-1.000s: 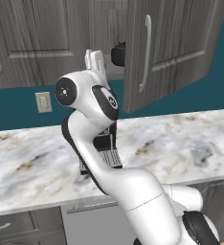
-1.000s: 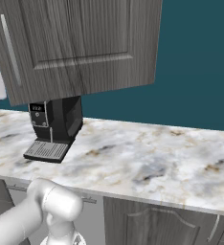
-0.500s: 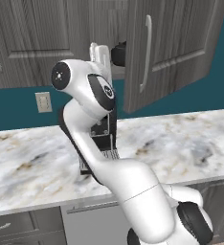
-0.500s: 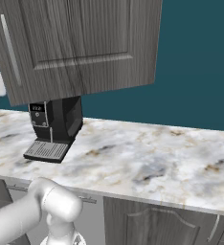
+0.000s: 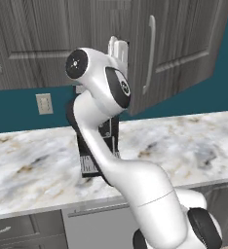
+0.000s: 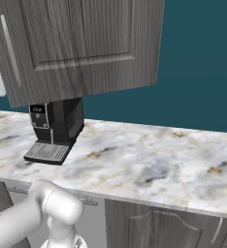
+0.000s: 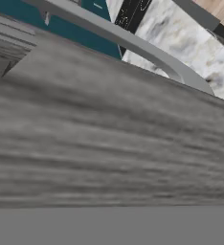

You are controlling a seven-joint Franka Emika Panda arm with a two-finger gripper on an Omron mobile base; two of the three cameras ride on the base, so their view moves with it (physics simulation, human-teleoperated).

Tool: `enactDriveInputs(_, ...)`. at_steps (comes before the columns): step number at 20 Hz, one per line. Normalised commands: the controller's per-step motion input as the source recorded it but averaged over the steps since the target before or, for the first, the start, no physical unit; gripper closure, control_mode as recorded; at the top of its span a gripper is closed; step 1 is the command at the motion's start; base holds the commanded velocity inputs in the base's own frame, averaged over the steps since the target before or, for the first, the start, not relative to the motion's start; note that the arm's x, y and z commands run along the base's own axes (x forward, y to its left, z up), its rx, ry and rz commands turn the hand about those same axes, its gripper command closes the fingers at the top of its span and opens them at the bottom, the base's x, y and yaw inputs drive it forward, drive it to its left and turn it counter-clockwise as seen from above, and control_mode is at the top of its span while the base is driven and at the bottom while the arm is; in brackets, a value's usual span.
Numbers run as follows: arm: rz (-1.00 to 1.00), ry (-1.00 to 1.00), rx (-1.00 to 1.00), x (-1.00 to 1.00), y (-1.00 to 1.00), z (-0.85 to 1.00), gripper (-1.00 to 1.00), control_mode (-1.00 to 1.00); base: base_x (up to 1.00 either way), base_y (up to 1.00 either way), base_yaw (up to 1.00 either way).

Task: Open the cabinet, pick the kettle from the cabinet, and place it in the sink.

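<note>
Step in hand, by judgement: 1st of 3, opening the cabinet [image 5: 184, 44]; door [image 6: 81, 43] already swung part-way out from the cabinet front, handle [image 5: 149, 53] a long vertical silver bar on its outer face. Gripper [image 5: 118, 48] raised high at the door's free edge, partly hidden behind the arm's upper joint; fingers not visible there, jaws taken as spread wide, nothing seen held between them. Hand view pressed close against grey wood-grain of the door, with the curved silver handle [image 7: 147, 48] arcing just above and not between the fingertips; contact with the door not possible to confirm. Kettle: not made out in these pictures; presumably on a shelf behind the half-open door, so up and beyond the gripper, exact place unknown. Sink: likewise not made out; place relative to the gripper unknown. Other items: marble counter [image 6: 154, 160] below the cabinet; boxy black coffee machine [image 6: 55, 131] standing on it under the open door, at the left in the right base view; wall socket [image 5: 44, 103] on the teal wall, left of the arm. Next move, by judgement: door to be pushed or drawn wider until the interior shows, then hand withdrawn from the door edge and turned toward the shelf to seek the kettle's arched handle. Risk noted: door edge close to the wrist, little room to turn.
</note>
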Motion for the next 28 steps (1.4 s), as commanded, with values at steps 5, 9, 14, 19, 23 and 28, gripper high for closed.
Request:
enactDriveInputs(5, -0.08, -0.23, 0.15, -0.49, -0.31, -0.11, -1.00, -1.00, 0.00, 0.00, 0.00)
enactDriveInputs(9, -0.08, -0.22, 0.14, -0.47, -0.35, -0.05, -1.00, -1.00, 0.00, 0.00, 0.00)
enactDriveInputs(14, -0.10, -0.15, 0.12, -0.43, -0.40, -0.03, -1.00, -1.00, 0.00, 0.00, 0.00)
enactDriveInputs(19, -0.12, -0.02, 0.06, -0.37, -0.52, 0.00, -1.00, -1.00, 0.00, 0.00, 0.00)
enactDriveInputs(23, -0.15, 0.00, 0.03, -0.39, -0.54, 0.00, -1.00, -1.00, 0.00, 0.00, 0.00)
enactDriveInputs(28, -0.14, 0.00, 0.03, -0.36, -0.56, 0.00, -1.00, -1.00, 0.00, 0.00, 0.00)
